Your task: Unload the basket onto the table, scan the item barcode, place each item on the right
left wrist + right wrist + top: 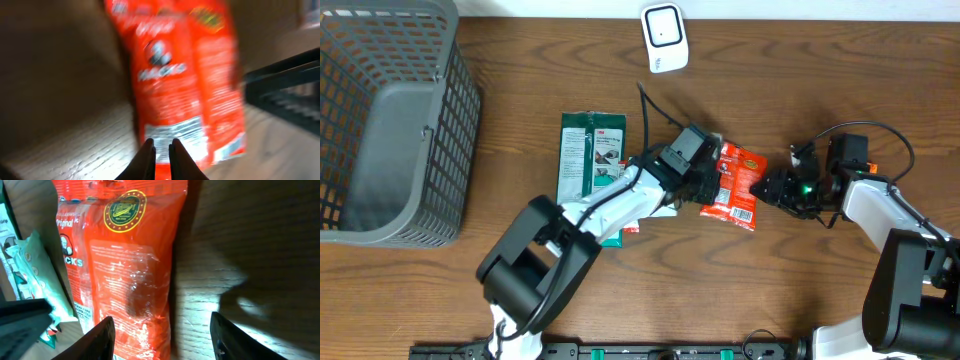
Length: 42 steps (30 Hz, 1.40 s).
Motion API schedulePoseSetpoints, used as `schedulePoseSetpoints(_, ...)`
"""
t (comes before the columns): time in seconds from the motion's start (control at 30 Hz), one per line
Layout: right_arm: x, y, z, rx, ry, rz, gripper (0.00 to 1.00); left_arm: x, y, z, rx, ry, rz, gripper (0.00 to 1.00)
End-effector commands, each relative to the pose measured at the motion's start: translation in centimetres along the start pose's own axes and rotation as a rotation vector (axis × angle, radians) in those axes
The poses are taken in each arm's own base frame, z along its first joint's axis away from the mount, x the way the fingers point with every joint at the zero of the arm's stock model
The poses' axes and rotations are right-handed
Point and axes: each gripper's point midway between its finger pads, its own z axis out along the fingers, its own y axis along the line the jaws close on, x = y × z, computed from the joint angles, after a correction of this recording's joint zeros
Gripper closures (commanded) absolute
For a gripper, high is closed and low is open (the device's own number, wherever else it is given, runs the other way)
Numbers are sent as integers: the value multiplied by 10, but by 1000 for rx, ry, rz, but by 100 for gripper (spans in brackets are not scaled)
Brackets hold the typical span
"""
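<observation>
A red glossy plastic snack bag (738, 185) is seen on the brown wooden table (520, 90), on the robot's side of the white box-shaped scanner (663, 38) and a little toward the right arm. It rests flat. The left claw (712, 183) is over its edge, holding nothing, the jaws drawn almost together. The right claw (778, 188) is seen spread at the bag's other end, gripping nothing. A green-and-white flat packet (590, 150) is found toward the left arm from the scanner.
</observation>
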Motion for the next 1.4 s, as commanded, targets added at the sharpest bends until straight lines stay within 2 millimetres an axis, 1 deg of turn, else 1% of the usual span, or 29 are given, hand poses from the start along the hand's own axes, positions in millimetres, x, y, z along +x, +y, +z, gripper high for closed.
schedulePoseSetpoints(0.0,3,3,4,-13,11,-25,44,-12,-15,-8,32,-34,11,87)
schedulePoseSetpoints(0.1,3,4,4,-13,12,-29,43,-9,-17,0,39,-32,17,87)
schedulePoseSetpoints(0.23,3,4,4,-14,11,-31,42,2,-15,16,34,-1,9,86)
schedulePoseSetpoints(0.27,3,4,4,-14,11,-31,42,8,-12,23,27,15,1,84)
schedulePoseSetpoints(0.5,4,4,4,-14,12,-26,39,30,9,50,-12,86,-23,83)
schedulePoseSetpoints(0.77,2,9,4,-40,8,-33,37,34,12,52,-20,100,-28,83)
schedulePoseSetpoints(0.83,1,16,4,-86,1,-62,37,36,13,51,-24,108,-30,83)
schedulePoseSetpoints(0.9,1,19,6,-112,-6,-71,37,37,13,51,-26,112,-32,83)
schedulePoseSetpoints(1.17,2,15,12,-119,-43,-98,37,38,14,51,-27,114,-32,83)
schedulePoseSetpoints(1.27,2,14,14,-122,-55,-108,34,38,14,51,-27,114,-32,83)
schedulePoseSetpoints(1.37,2,17,15,-145,-57,-114,33,38,14,51,-27,114,-32,83)
